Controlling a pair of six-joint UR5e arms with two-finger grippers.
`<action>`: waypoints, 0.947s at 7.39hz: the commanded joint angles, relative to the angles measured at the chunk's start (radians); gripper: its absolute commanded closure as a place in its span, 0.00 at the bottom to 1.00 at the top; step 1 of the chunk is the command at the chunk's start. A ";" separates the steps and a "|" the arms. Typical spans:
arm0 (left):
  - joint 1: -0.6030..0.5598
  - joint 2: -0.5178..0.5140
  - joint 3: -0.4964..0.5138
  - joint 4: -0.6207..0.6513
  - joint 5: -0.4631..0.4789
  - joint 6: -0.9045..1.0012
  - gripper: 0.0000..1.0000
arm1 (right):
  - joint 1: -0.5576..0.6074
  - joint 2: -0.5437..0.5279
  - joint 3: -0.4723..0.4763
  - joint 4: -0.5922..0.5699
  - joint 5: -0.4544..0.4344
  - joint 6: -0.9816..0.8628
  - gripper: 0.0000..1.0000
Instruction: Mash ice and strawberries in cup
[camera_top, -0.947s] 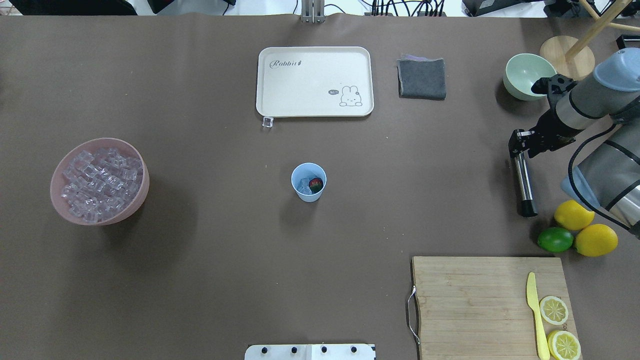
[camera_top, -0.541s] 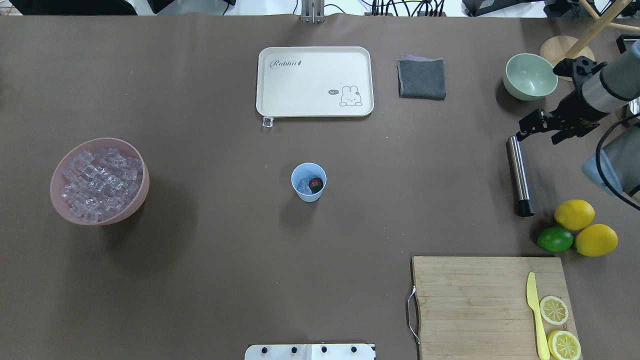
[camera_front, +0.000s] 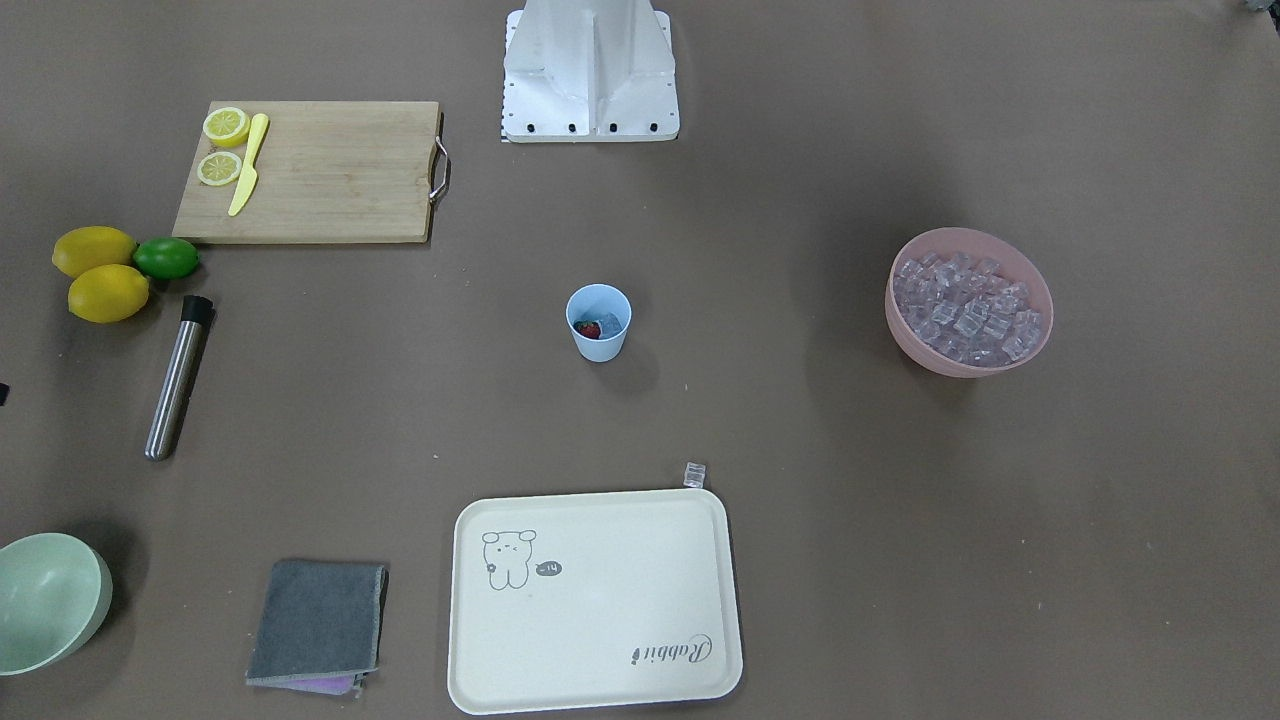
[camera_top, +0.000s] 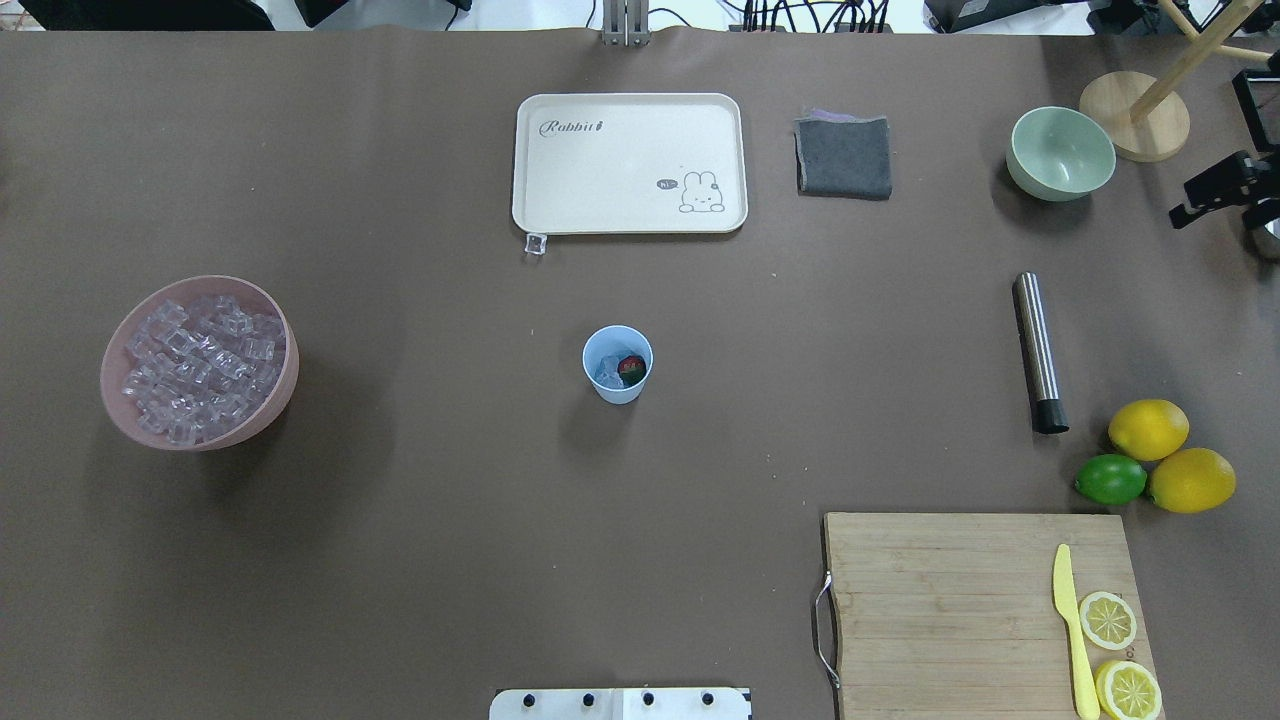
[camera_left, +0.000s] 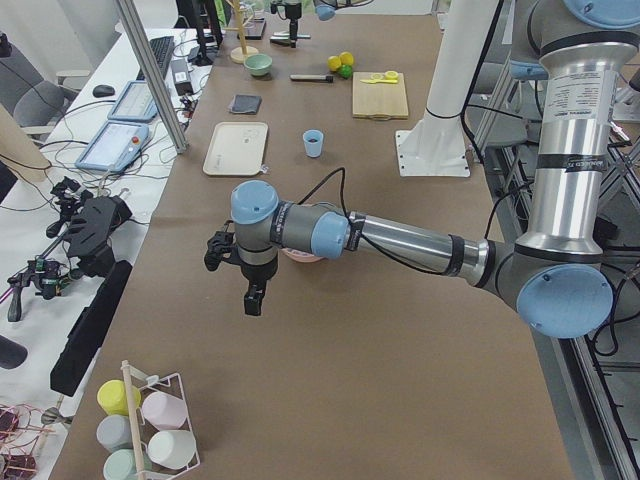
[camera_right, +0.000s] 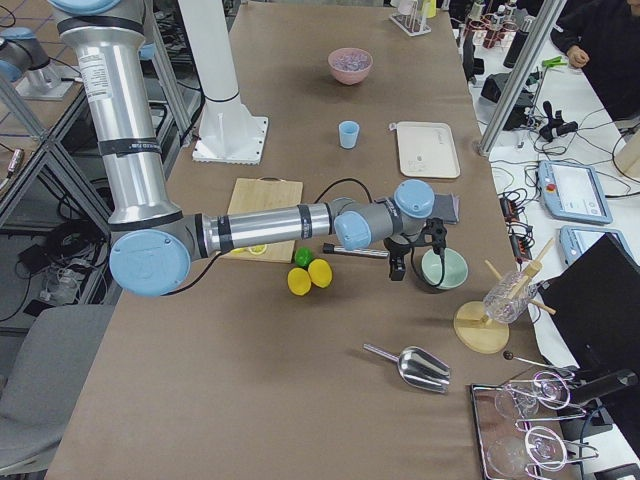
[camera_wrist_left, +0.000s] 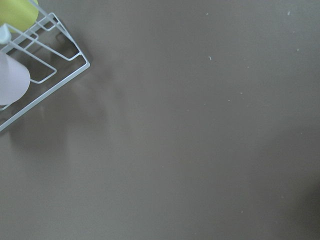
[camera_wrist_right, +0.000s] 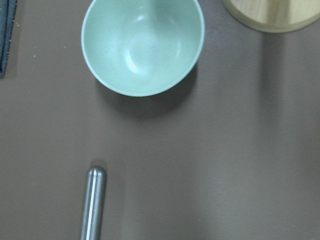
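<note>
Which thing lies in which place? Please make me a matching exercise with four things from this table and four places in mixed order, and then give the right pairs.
Things:
1. strawberry
2. yellow knife
3. metal muddler
4. loose ice cube

Places:
A. beside a corner of the cream tray
B. inside the light blue cup
C. on the wooden cutting board
D. lying flat between the mint green bowl and the lemons

Right pairs: 1-B, 2-C, 3-D, 4-A.
</note>
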 joint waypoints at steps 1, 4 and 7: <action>-0.033 -0.004 0.009 0.024 -0.105 0.019 0.03 | 0.141 -0.030 0.001 -0.160 -0.007 -0.296 0.00; -0.090 -0.018 0.029 0.108 -0.098 0.151 0.03 | 0.255 -0.153 0.010 -0.160 -0.053 -0.487 0.00; -0.088 -0.007 0.021 0.086 -0.048 0.148 0.03 | 0.241 -0.187 0.047 -0.161 -0.105 -0.490 0.00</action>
